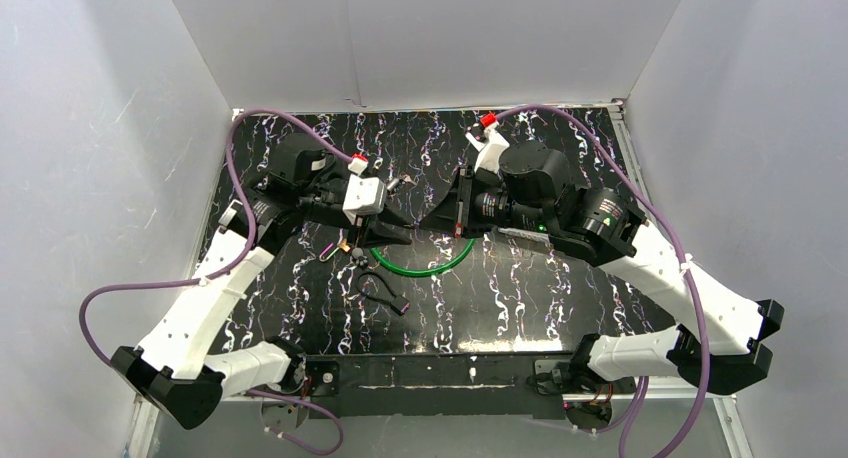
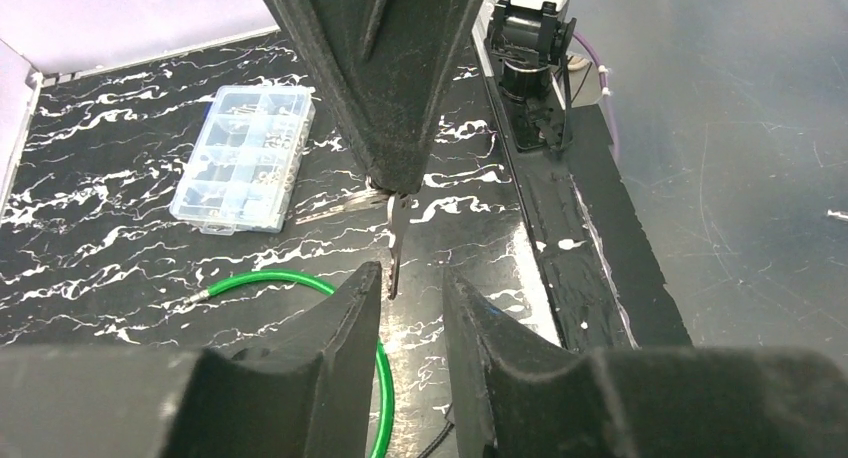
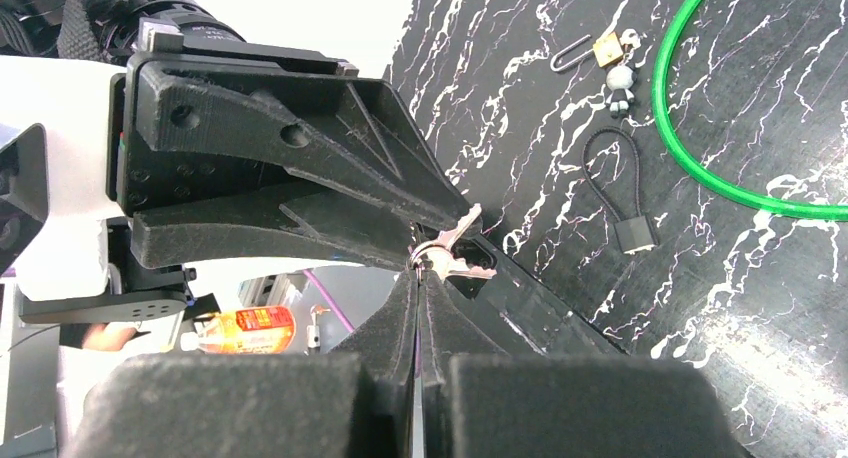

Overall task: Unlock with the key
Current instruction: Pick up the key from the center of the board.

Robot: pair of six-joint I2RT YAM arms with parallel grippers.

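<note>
My right gripper is shut on a small bunch of keys, pinched at the ring. In the left wrist view its black fingers come down from above. One key hangs blade down from them and another sticks out to the left. My left gripper faces it with its jaws a narrow gap apart. The hanging blade's tip sits just at that gap, close to the left finger, and is not pinched. On the table lie a small brass padlock with a figurine and a black cable lock.
A green cable loop lies on the black marbled table under both grippers. A clear plastic parts box sits further off. The white enclosure walls close in the sides and back. Purple cables arch over both arms.
</note>
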